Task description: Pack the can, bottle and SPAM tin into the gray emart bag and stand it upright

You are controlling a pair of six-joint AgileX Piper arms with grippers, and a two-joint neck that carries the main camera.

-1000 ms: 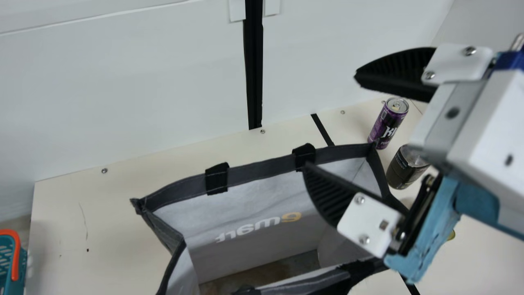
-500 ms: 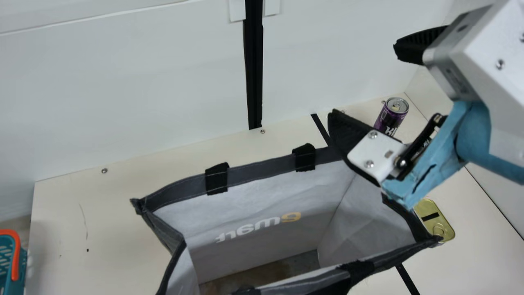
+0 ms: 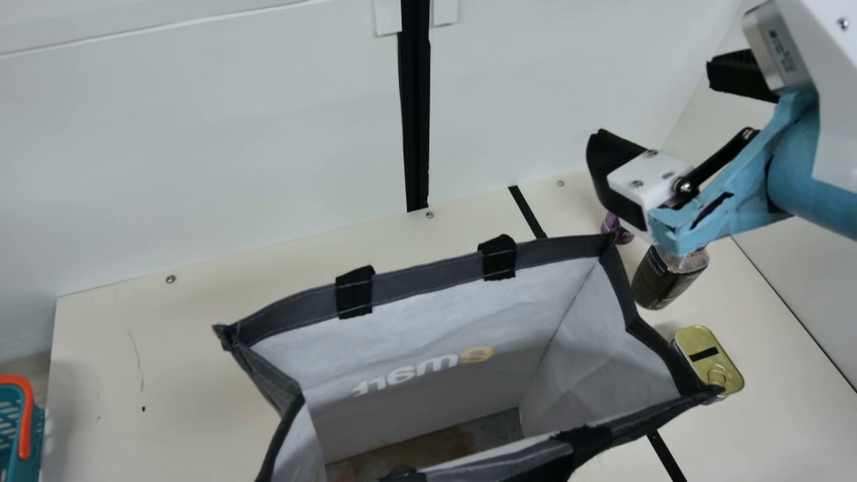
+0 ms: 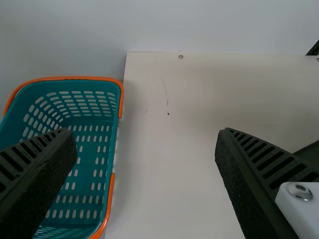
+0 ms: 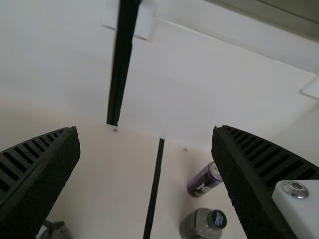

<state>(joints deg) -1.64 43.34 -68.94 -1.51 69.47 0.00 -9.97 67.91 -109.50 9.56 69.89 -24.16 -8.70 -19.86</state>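
Observation:
My right gripper [image 3: 649,100] is held open above the can [image 3: 616,229] and the bottle [image 3: 663,278], hiding most of the can. The yellow-lidded SPAM tin [image 3: 711,361] lies by the bag's right corner. Upright and open-topped, the gray emart bag [image 3: 428,288] stands in the middle with bare floor inside. In the right wrist view, the purple can [image 5: 203,180] and the dark-capped bottle [image 5: 202,224] stand beyond the parted fingers of that gripper [image 5: 145,130]. The left wrist view has my left gripper [image 4: 144,133] open, nothing between its fingers.
A teal basket [image 4: 107,149] with orange handles stands beside the table's left edge; part of the basket [image 3: 33,435] is at the main view's lower left. A white wall [image 3: 221,134] with a black vertical strip rises behind the cream table [image 3: 120,375].
My right gripper has swung toward the wall and to the right, away from over the bag, staying open. The bottle and SPAM tin have come out from behind it, while the can is now mostly covered.

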